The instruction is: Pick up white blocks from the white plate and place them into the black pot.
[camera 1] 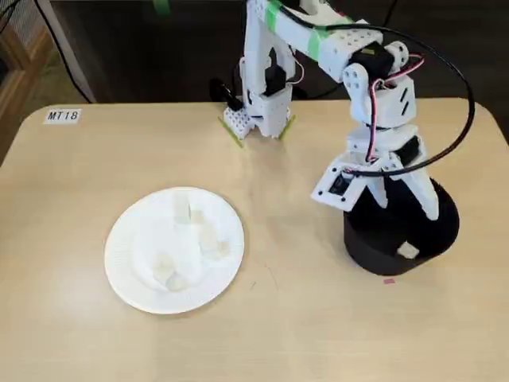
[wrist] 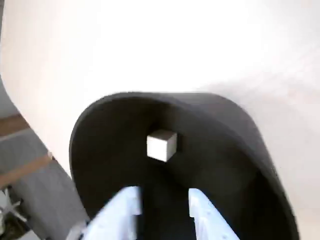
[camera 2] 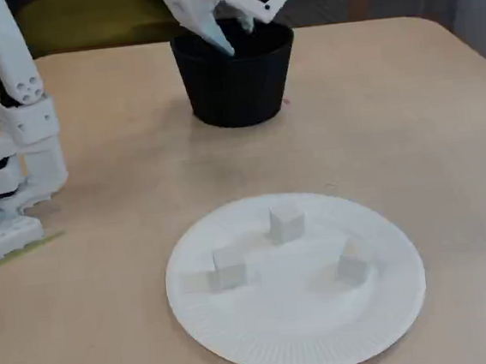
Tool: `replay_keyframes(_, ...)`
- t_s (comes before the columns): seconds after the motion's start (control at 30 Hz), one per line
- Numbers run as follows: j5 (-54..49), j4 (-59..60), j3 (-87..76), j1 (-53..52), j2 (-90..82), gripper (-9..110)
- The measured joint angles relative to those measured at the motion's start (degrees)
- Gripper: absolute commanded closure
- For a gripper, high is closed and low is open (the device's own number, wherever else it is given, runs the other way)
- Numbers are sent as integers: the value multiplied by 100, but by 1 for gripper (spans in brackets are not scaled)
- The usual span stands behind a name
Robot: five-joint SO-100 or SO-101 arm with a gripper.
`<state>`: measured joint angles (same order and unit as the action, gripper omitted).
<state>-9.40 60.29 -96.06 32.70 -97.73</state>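
The black pot stands on the right of the table in a fixed view. My gripper hangs open just above its mouth with nothing between the fingers. The wrist view looks down into the pot: one white block is inside it, beyond my open gripper. That block also shows near the pot's front wall. The white plate lies to the left in that fixed view, holding several white blocks.
The arm's white base is clamped at the table's far edge in a fixed view. A label reading MT18 sits at the far left corner. A small pink mark lies by the pot.
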Motion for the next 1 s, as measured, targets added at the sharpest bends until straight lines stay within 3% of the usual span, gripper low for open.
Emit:
replay_keyframes(0.3, -53, 1415, 914, -1758, -475, 104)
replay_keyframes(0.53, 554, 2338, 1046, -3647, -413, 104)
replay_keyframes(0.93, 967, 3375, 2751, -5344, 1767, 104)
replay_keyframes(0.97, 976, 3375, 2804, -5405, 1854, 101)
replay_keyframes(1.0, 976, 3375, 2865, -5432, 1925, 88)
